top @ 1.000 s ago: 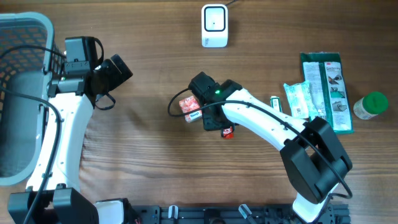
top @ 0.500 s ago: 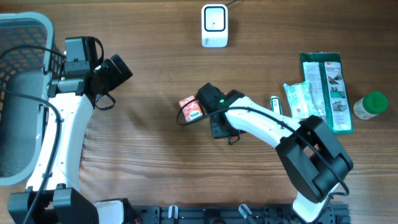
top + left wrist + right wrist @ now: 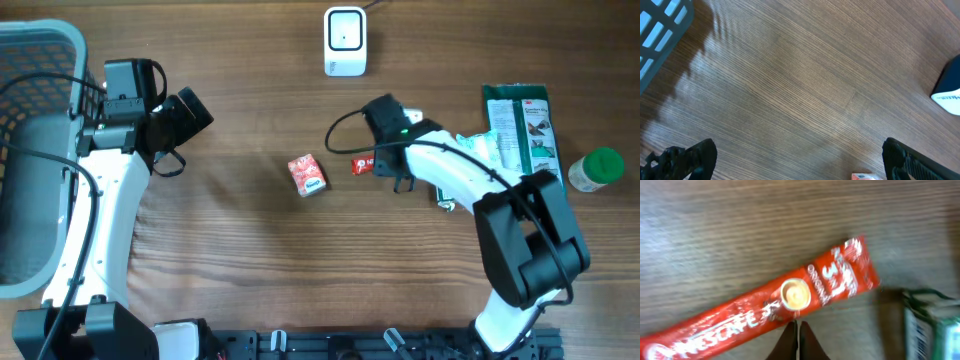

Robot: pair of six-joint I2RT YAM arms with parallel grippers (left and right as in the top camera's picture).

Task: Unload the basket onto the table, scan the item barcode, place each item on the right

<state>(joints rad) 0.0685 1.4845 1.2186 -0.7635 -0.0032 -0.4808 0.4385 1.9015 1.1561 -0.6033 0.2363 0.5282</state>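
At table centre-right, right gripper is clamped shut on the Nescafé sachet, pinching it at one long edge; right wrist view shows the two fingers pressed together right at the sachet's lower edge. Change over the last second: the arm has swung up and to the right, away from the small red-and-white packet, which now lies alone on the wood, clear of the arm. The sachet went with the gripper, so I judge it's the item being scanned. It's now nearer the scanner, below it and slightly right, but still well apart. Wrist view is blurred and no barcode is visible on the side showing, so the sachet likely needs turning as well as carrying closer. Left gripper hangs wide open and empty beside the basket, not involved.
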